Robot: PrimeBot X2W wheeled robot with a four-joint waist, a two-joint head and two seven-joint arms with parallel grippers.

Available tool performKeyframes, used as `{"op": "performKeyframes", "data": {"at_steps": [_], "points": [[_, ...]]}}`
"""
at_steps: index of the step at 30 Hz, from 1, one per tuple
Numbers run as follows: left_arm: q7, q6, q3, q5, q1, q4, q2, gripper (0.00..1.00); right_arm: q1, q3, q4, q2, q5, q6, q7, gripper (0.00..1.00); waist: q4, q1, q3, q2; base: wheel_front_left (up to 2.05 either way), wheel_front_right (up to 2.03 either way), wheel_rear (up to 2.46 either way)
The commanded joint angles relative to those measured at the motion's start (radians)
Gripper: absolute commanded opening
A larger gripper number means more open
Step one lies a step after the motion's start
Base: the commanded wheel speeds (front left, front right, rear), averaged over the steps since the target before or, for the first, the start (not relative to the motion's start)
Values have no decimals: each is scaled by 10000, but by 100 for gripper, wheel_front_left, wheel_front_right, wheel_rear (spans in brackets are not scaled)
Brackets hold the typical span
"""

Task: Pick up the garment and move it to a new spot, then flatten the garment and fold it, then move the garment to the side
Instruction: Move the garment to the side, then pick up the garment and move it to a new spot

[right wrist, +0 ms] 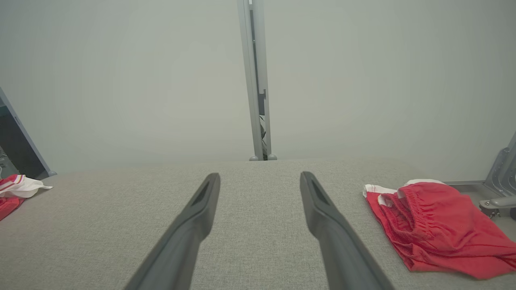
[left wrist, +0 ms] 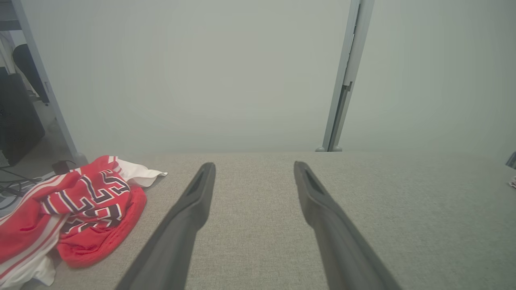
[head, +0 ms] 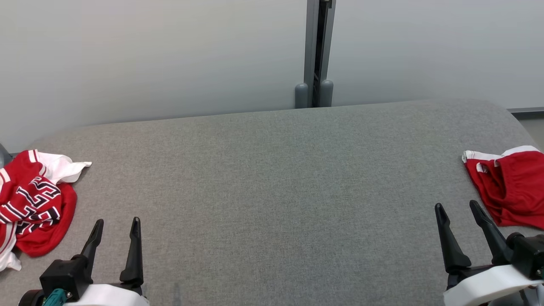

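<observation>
The jersey (head: 36,204), red and white with dark lettering, lies crumpled in a heap at the left edge of the head view on the grey table (head: 272,178), partly running off the frame; the left wrist view has it at lower left. The left gripper (head: 117,222) sits at the lower left of the head view, near the heap but not touching it, its jaws wide apart with nothing between them. The right gripper (head: 457,205) at lower right is likewise spread and empty, just beside the red shorts (head: 510,191), which lie fairly flat at the right edge. I take the crumpled jersey to be the piece to work, since the shorts look already laid aside, though that is a judgement. It should handle as light, limp sports cloth: no stiffness, likely a little slick, sagging and opening out once lifted, with layers that may come up together. A good hold looks to be the rounded red hem nearest the left gripper, or a raised ridge of the heap, pinched deep enough that the thin cloth does not slip; the white sleeve at the top of the heap is a second choice, farther to reach
</observation>
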Motion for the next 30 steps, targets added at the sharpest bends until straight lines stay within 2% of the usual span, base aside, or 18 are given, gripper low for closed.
{"op": "performKeyframes", "data": {"at_steps": [1, 23, 30], "points": [[15, 20, -3, -20, 48, 19, 65, 100, 114, -55, -84, -4, -33, -7, 43, 100, 11, 0, -17, -1, 0, 0, 0], [84, 55, -136, -128, -224, 129, 92, 100, 134, -190, -32, 45, -10, -7, 23, 100, 122, 0, -75, -1, 0, 0, 0], [57, -48, -143, -138, -442, 119, 132, 100, 74, -263, -127, 47, 18, -7, 46, 100, 489, 0, -29, -1, 0, 0, 0]]}}
